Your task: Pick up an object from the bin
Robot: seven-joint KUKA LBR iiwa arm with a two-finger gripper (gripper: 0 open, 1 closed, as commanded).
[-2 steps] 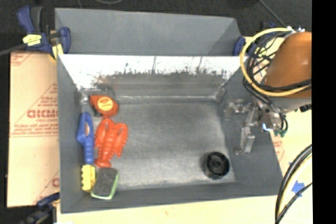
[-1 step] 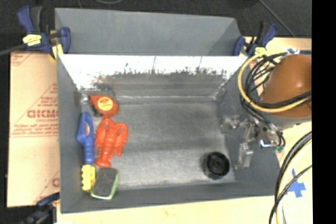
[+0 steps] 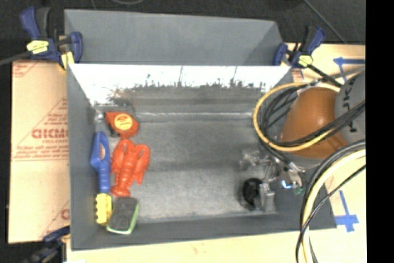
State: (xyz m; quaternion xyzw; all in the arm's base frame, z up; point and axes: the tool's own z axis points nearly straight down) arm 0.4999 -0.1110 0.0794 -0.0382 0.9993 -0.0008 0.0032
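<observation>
While the gripper (image 3: 266, 189) sits low at right (can't tell if clenched or released), 1 small black thing (image 3: 249, 191) beside it is half-hidden.

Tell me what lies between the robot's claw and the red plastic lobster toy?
In the camera view, bare grey bin floor, plus a small black lump beside the gripper.
</observation>
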